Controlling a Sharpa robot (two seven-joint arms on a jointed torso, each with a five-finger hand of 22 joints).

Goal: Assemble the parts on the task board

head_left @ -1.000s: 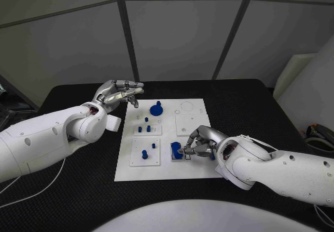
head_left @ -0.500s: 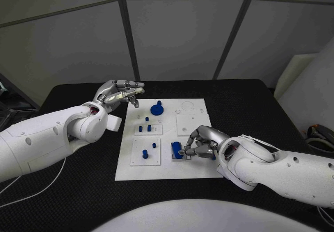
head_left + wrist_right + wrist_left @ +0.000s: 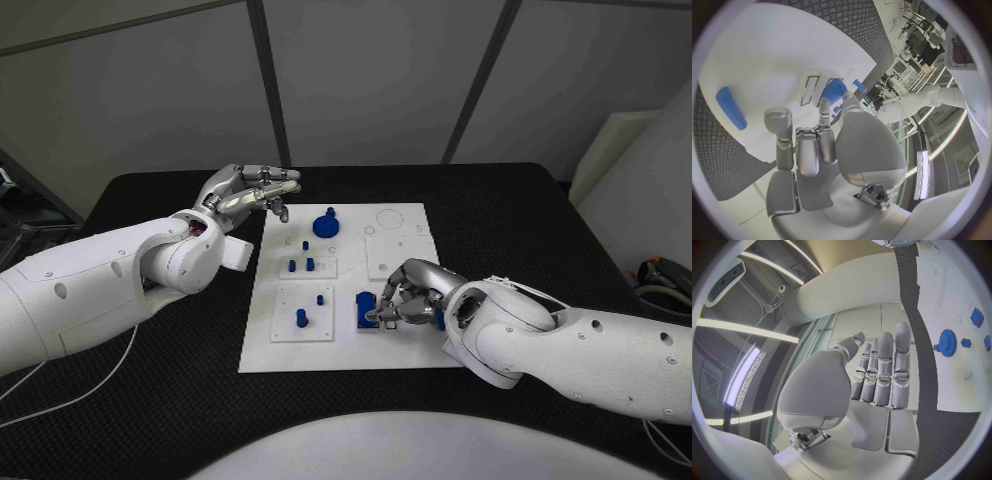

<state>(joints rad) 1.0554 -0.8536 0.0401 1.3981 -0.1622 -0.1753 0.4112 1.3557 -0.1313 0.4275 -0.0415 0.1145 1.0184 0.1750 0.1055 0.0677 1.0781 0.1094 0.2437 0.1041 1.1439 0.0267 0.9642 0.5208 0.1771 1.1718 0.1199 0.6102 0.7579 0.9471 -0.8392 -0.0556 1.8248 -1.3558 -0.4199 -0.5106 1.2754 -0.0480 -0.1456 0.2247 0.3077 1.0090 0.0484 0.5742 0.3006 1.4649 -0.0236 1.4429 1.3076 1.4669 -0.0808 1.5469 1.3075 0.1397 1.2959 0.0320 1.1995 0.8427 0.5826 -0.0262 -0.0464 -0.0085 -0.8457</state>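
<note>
A: Where did the task board (image 3: 343, 350) sit?

B: Flat in the middle of the black table (image 3: 173, 395), long side running away from the robot. Several blue parts stood or lay on it: a round gear-like part (image 3: 326, 225) at the far end, a group of small pegs (image 3: 303, 265) on a raised white square nearer the middle, and two pegs (image 3: 300, 319) on the near-left square.

A: And the right hand (image 3: 405, 296)?

B: It was down on the near half of the board, fingers curled in toward a blue block (image 3: 368, 309) just beside them. In the right wrist view the thumb and one finger reached to a blue piece (image 3: 832, 90), but whether they truly pinched it I could not tell; the hand hid the contact.

A: Anything else close to that hand?

B: In the right wrist view a long blue bar (image 3: 731, 107) lay on the board, off to one side of the fingers (image 3: 780, 131) and apart from them.

A: The left hand (image 3: 248, 192)?

B: Raised off the far-left corner of the board, over the table, holding nothing. In the left wrist view its fingers (image 3: 887, 367) lay straight and side by side, with the gear (image 3: 947, 342) and some smaller blue parts (image 3: 976, 317) on the board well beyond them.

A: Did anything block the board?

B: Only the right hand and forearm (image 3: 577, 345), which covered the board's near-right corner.
</note>
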